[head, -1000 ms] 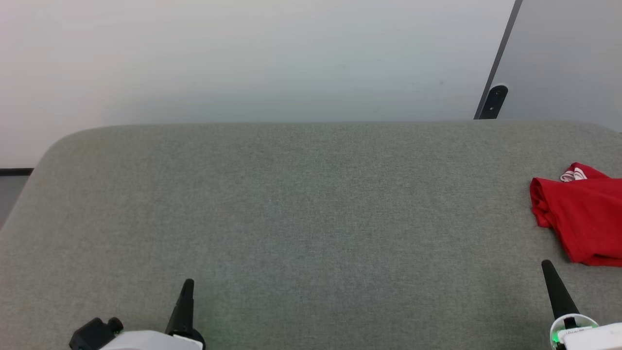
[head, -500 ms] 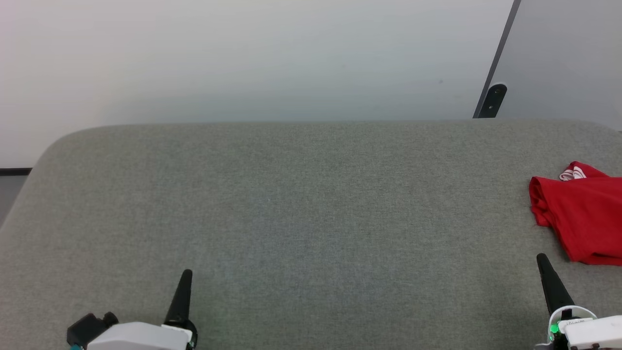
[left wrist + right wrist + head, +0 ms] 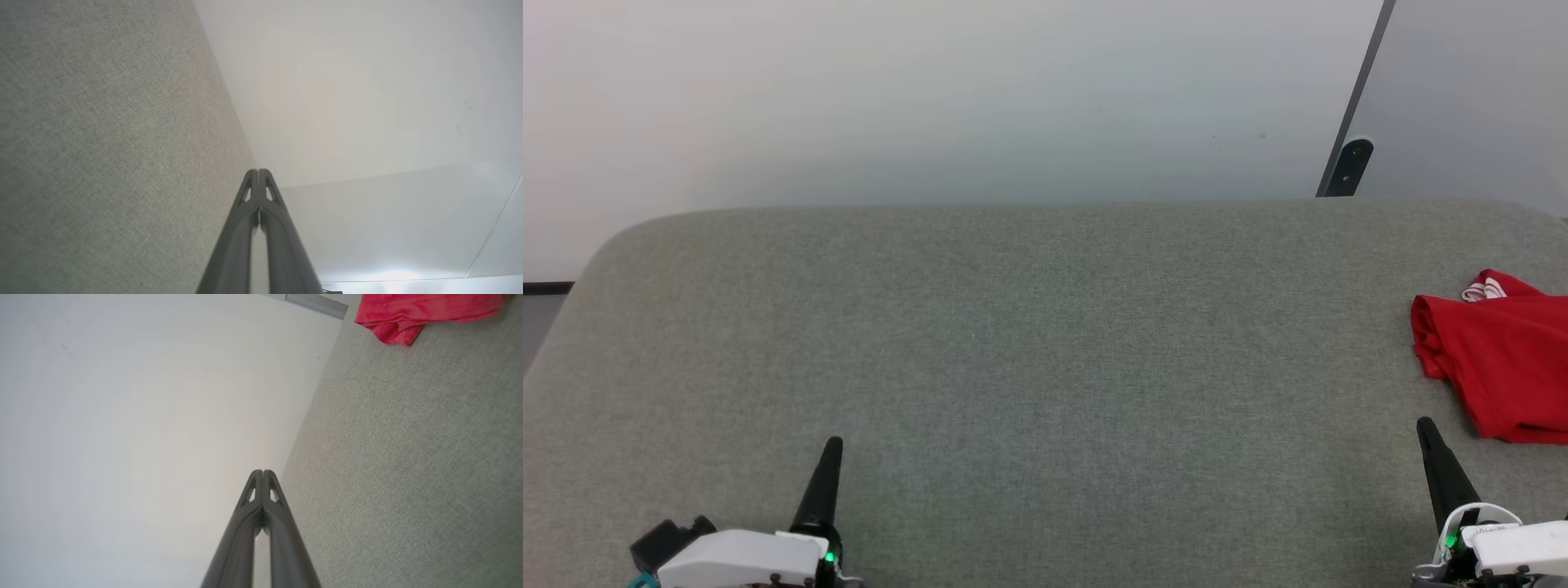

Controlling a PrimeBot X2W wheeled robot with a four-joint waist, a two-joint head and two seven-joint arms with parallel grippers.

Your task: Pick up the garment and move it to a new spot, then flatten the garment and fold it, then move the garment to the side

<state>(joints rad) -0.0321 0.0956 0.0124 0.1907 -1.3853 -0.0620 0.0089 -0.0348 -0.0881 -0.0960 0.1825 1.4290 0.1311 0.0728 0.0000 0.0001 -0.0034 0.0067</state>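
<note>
The garment (image 3: 1503, 359) is a crumpled red shirt with a bit of red-and-white striped trim, lying at the right edge of the grey padded surface (image 3: 1029, 343), partly cut off by the frame. It also shows as a red bundle, the garment (image 3: 412, 314), at the top right of the right wrist view. My right gripper (image 3: 1425, 429) stands shut at the lower right, just left of and nearer than the shirt, not touching it. My left gripper (image 3: 833, 447) is shut at the lower left, holding nothing. Both pairs of fingertips meet: left gripper (image 3: 258, 171), right gripper (image 3: 262, 472).
A pale wall rises behind the padded surface. A dark slanted bar with a bracket (image 3: 1349, 167) stands at the back right. The surface's rounded left corner (image 3: 613, 245) drops off toward a dark floor strip.
Both grippers have slid a little farther forward over the surface, fingers still shut. The garment has not moved.
</note>
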